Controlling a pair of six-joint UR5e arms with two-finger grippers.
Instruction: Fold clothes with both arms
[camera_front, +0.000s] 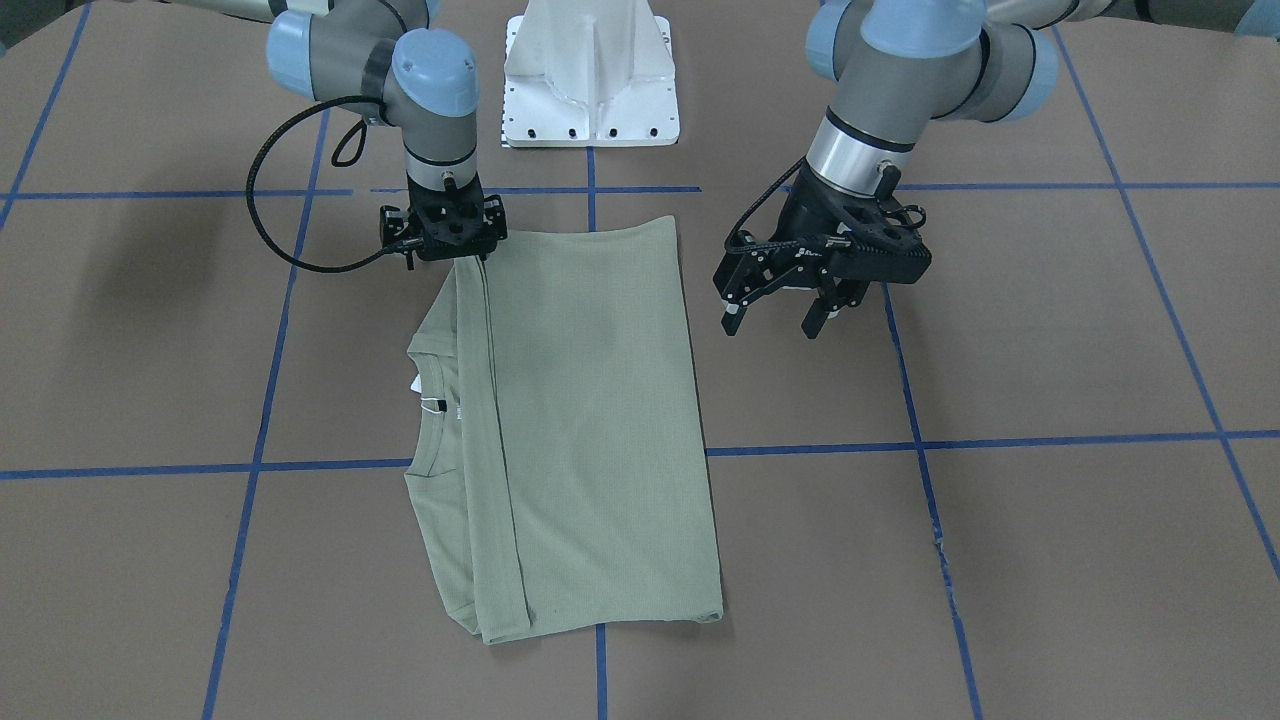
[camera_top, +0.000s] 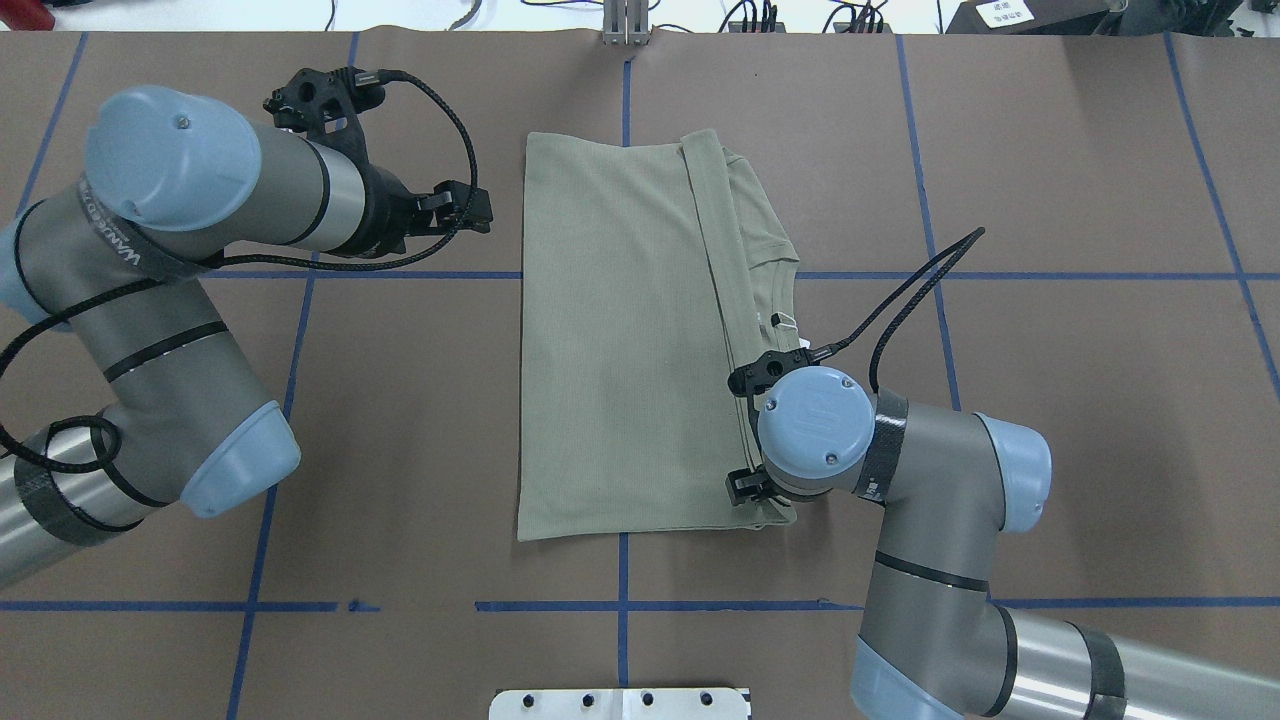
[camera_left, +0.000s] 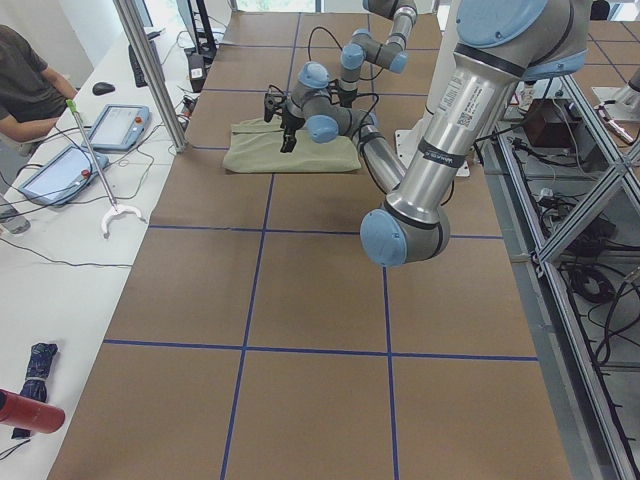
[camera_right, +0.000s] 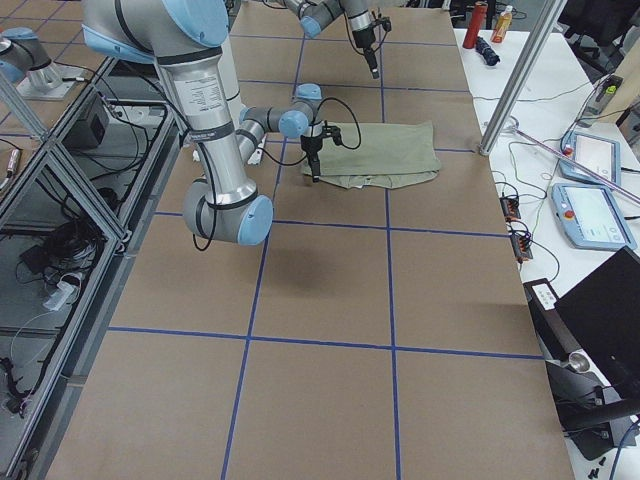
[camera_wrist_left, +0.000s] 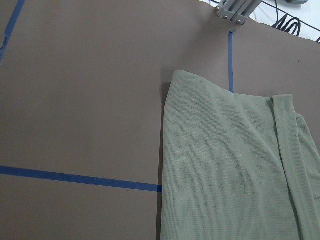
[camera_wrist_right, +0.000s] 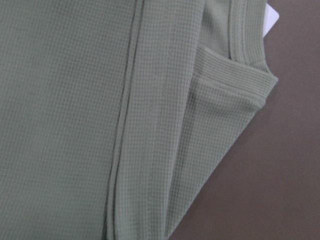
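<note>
You have one folded green shirt (camera_front: 590, 420) lying in the middle of the desk (camera_front: 1050, 560), and two pincers. The front view shows the left pincer (camera_front: 771, 325) released, jaws spread, hovering just off the shirt's left edge. The right pincer (camera_front: 465, 250) sits over the shirt's right corner nearest the base (camera_front: 590, 90), its jaws hidden in every view, so you cannot tell its grip. Bare desk borders the shirt all round.

Sage-green shirt (camera_front: 590, 420) in fine waffle knit, white tag (camera_front: 417, 384), brown table (camera_front: 1050, 330) with grid of blue tape lines (camera_front: 1000, 440), silver-grey left arm (camera_front: 900, 90) and right arm (camera_front: 345, 55), light-blue caps (camera_front: 435, 70), black left gripper (camera_front: 772, 325), right gripper (camera_front: 468, 252) and cables (camera_front: 255, 165), white base (camera_front: 590, 80).
</note>
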